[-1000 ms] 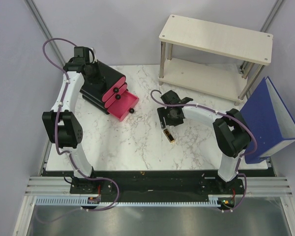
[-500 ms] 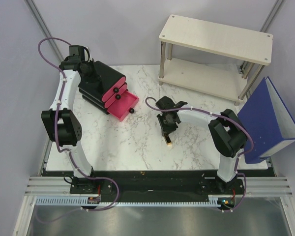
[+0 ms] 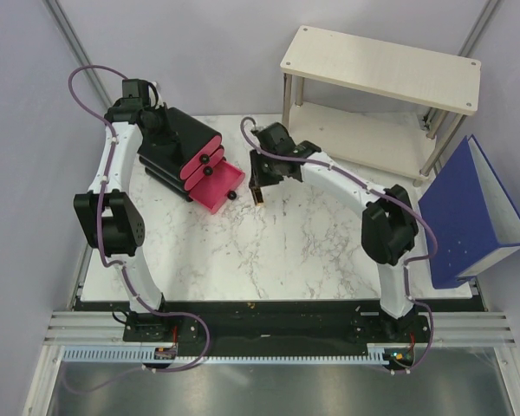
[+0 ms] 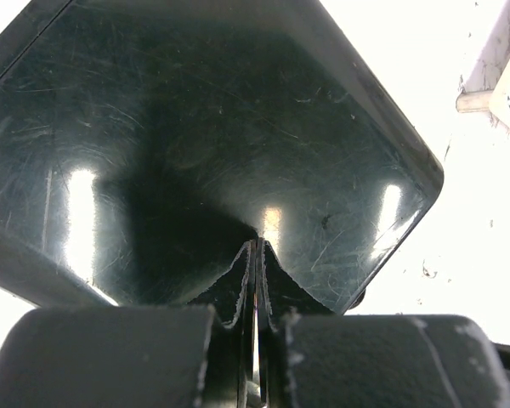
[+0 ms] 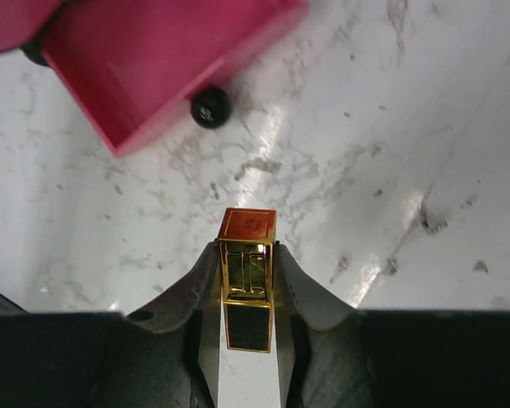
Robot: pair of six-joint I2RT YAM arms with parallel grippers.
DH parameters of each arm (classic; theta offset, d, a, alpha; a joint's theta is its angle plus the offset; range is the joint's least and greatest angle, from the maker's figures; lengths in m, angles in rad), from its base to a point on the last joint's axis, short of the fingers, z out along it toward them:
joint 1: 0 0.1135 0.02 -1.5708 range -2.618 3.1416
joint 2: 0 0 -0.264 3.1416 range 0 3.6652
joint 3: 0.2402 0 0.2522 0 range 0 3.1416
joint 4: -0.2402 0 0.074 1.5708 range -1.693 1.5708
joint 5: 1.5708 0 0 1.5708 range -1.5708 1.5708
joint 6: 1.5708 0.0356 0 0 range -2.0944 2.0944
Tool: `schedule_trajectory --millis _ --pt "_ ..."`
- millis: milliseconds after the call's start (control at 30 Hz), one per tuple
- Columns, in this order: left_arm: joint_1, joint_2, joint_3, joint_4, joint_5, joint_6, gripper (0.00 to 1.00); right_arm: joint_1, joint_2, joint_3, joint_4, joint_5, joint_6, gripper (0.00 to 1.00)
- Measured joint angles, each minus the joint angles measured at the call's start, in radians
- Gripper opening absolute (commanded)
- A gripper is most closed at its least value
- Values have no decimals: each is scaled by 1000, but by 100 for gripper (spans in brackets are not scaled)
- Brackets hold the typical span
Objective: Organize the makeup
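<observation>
My right gripper (image 3: 258, 186) is shut on a gold-and-black lipstick (image 5: 247, 280) and holds it above the marble table, just right of the open pink drawer (image 3: 217, 188). In the right wrist view the drawer (image 5: 153, 59) and its black knob (image 5: 211, 105) lie just ahead of the lipstick. My left gripper (image 3: 160, 130) is shut and empty; its fingertips (image 4: 259, 255) rest against the glossy top of the black box (image 4: 195, 144). The other makeup is out of view.
The black box with pink drawers (image 3: 186, 152) stands at the back left, its lowest drawer pulled out. A cream two-tier shelf (image 3: 381, 95) stands at the back right. A blue binder (image 3: 472, 212) leans at the right edge.
My right gripper has carried the lipstick from the table's middle up and left to beside the open drawer. The left arm has hardly moved.
</observation>
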Motion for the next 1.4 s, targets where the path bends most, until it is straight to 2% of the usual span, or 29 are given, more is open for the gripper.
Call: schedule_trajectory --millis 233,333,533,800,967,1000,1167,1267,1400 --pt "2 7 6 0 23 0 2 0 246 375 53 -85 72 10" --pt "2 13 12 2 31 0 2 0 350 469 64 -122 117 11" --pt "2 14 13 1 34 0 2 0 458 499 104 -176 227 11" --pt "2 14 13 0 39 0 2 0 483 507 192 -227 341 13" --pt "2 14 13 -2 47 0 2 -6 497 507 255 -239 411 21" --pt "2 14 13 -2 47 0 2 -8 503 507 266 -239 423 27" --pt "2 14 13 -3 51 0 2 -14 530 507 285 -235 460 37" --pt "2 14 13 -5 52 0 3 -15 537 507 285 -236 467 51" --pt "2 14 13 -10 55 0 3 -18 538 507 291 -237 463 58"
